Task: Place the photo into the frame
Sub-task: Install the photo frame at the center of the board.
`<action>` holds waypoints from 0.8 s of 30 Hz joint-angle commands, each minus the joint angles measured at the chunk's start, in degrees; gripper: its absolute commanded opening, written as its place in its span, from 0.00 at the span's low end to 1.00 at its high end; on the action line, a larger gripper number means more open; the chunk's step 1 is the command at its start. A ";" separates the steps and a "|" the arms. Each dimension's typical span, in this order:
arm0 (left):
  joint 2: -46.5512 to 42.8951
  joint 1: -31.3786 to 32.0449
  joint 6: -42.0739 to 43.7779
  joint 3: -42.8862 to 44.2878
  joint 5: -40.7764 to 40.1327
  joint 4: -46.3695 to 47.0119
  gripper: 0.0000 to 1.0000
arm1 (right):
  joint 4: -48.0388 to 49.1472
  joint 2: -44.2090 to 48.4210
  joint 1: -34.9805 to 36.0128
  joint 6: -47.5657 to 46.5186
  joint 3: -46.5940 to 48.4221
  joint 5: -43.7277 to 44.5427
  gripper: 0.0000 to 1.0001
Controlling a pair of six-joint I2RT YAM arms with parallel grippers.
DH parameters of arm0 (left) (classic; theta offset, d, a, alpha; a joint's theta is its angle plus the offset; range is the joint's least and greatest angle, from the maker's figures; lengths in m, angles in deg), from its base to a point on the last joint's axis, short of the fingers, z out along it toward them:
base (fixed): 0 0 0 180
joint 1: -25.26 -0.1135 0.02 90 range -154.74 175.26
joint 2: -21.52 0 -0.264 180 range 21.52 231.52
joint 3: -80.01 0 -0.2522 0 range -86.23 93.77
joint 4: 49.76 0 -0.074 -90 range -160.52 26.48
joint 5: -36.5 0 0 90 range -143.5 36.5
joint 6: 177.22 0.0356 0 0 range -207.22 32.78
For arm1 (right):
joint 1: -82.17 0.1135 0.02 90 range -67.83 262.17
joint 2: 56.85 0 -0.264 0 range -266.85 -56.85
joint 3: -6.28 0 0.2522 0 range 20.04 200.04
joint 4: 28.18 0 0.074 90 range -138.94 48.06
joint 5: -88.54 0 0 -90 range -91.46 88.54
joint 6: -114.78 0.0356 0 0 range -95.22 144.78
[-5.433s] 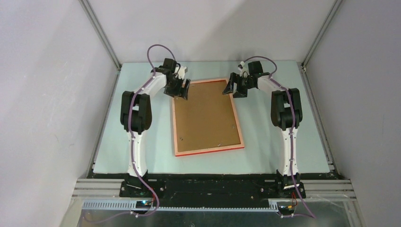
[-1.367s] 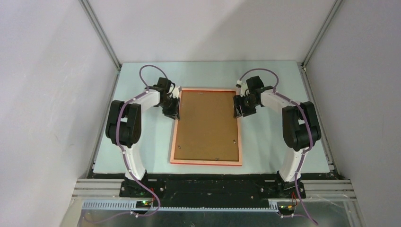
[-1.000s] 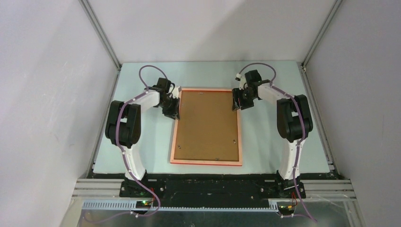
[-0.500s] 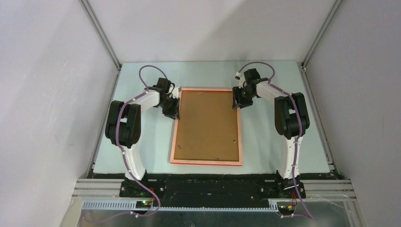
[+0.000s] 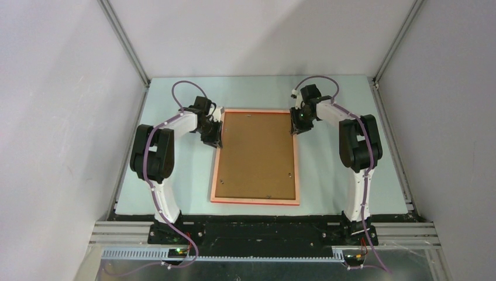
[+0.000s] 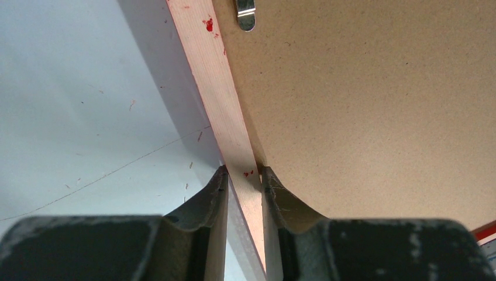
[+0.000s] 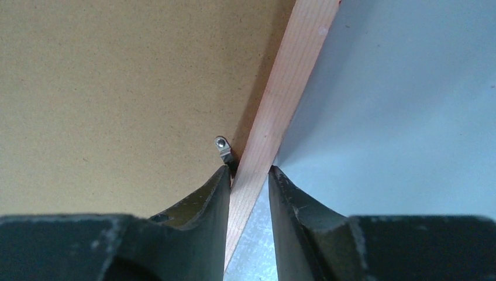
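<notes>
The frame [image 5: 214,171] lies face down on the table, its pale orange-pink back rails surrounding a brown backing board [image 5: 256,153]. My left gripper [image 5: 215,138] is shut on the left rail near the far corner. In the left wrist view the rail [image 6: 213,88] runs between the fingertips of the left gripper [image 6: 243,171]. My right gripper [image 5: 296,124] sits on the right rail near its far corner. In the right wrist view the right gripper [image 7: 248,170] has the rail [image 7: 295,70] between its open tips. The photo is hidden.
A small metal retaining clip [image 7: 224,148] sits on the backing board beside my right inner finger, and another clip [image 6: 246,13] lies farther up the left rail. The pale blue table [image 5: 339,170] is bounded by grey walls on three sides.
My right gripper has shifted a little farther along the right rail and its jaws have narrowed around it. The left gripper and the frame have stayed put over the last second.
</notes>
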 commanded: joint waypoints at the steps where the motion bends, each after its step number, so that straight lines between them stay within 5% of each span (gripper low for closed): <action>1: 0.58 0.60 0.67 -2.77 1.25 -5.44 0.00 | 0.19 -0.39 -0.07 -0.51 2.78 0.45 0.32; 7: 0.47 0.57 0.84 -2.72 1.06 -5.45 0.00 | 0.79 -0.08 -0.93 0.40 3.39 -1.54 0.33; 14: 0.43 0.50 0.85 -2.74 1.22 -5.46 0.00 | 0.00 0.74 -0.67 -0.49 4.77 -2.89 0.56; 24: 0.33 0.32 0.81 -2.62 1.25 -5.45 0.00 | -3.16 -2.15 0.69 -3.64 8.49 0.16 0.55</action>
